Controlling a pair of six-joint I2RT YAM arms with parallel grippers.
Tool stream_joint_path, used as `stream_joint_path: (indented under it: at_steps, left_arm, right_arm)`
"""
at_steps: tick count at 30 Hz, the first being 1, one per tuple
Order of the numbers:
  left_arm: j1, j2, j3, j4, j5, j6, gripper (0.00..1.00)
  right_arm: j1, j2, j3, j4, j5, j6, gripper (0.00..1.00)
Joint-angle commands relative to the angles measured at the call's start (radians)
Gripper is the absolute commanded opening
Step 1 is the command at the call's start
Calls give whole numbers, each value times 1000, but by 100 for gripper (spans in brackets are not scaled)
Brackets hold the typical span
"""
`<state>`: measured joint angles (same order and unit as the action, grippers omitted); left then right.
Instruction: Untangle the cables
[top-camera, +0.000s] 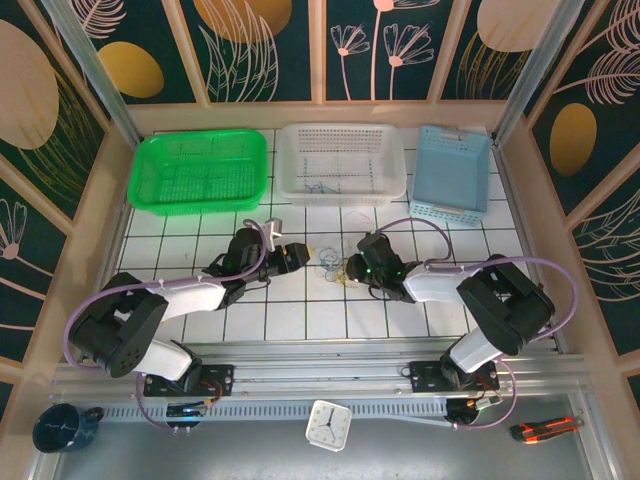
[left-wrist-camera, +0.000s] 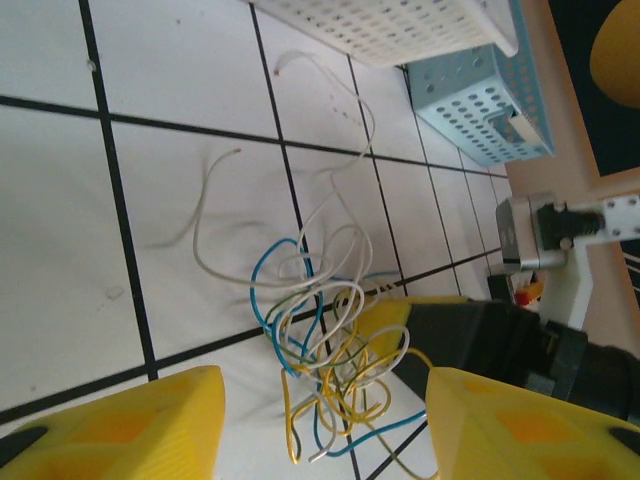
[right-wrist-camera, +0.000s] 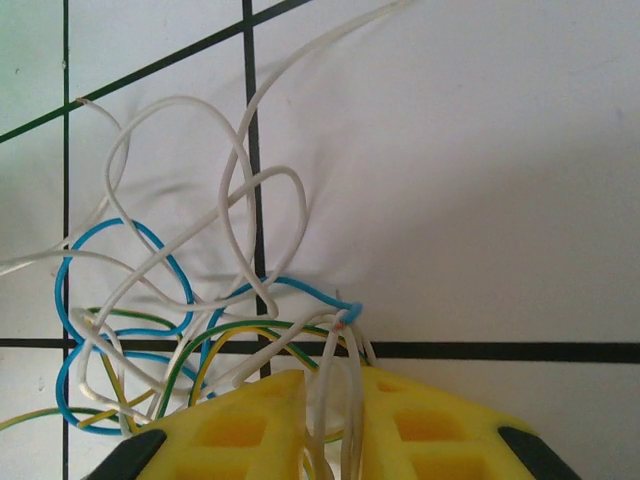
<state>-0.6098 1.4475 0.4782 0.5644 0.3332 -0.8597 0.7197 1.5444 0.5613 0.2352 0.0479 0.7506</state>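
cables (left-wrist-camera: 320, 330) lie knotted on the tiled tabletop (top-camera: 300, 320) between both arms, white, blue and yellow loops interwoven, so untangling looks barely begun. right pincer (right-wrist-camera: 330, 420) is clamped on white strands; left pincer (left-wrist-camera: 325, 405) stands wide apart beside the heap.

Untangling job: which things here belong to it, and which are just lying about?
Job: the cables, tangled between the grippers; right gripper, closed on white strands; left gripper, open at the tangle.
Lying about: green basket, white basket, blue basket, clock, mug, box cutter.
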Motion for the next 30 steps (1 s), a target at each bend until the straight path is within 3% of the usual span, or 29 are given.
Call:
stream_joint_path:
  at_steps: [1, 11, 19, 30]
  left_arm:
    - [-21, 0, -18, 58, 15, -26, 52]
    - [-62, 53, -8, 40, 5, -42, 41]
    - [-87, 98, 43, -61, -42, -24, 37]
    - [-97, 186, 106, -67, -55, -7, 31]
  right_arm:
    - [2, 36, 33, -3, -16, 4, 20]
    - [2, 61, 48, 1, -19, 5, 20]
    - [3, 56, 46, 0, -19, 4, 20]
    - [1, 52, 49, 0, -20, 3, 20]
